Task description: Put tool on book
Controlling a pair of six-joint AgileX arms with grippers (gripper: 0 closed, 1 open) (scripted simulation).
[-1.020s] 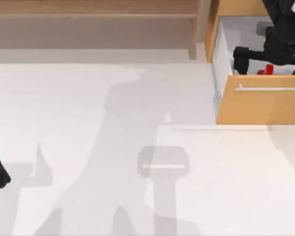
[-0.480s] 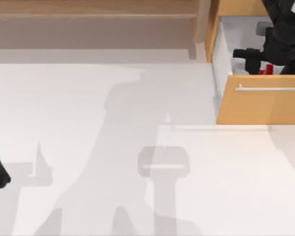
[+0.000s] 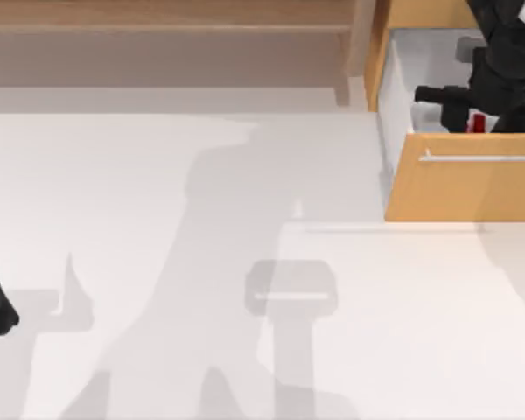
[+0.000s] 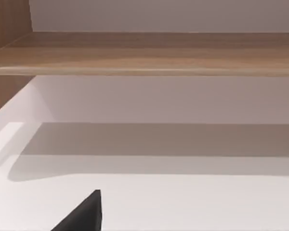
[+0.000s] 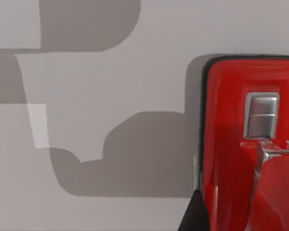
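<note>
While parked at the desk's [image 3: 157,262] left edge, left arm | right gripper [image 3: 478,109] in open drawer [image 3: 464,175], far right corner, over red tool [image 3: 479,123] | finger state: cannot tell

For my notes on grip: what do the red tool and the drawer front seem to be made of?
The red tool looks like glossy plastic or painted metal, since it carries bright reflections; its small insert looks like brushed metal. The drawer front looks like matte light wood with an even tan face, and its handle looks like pale metal.
</note>
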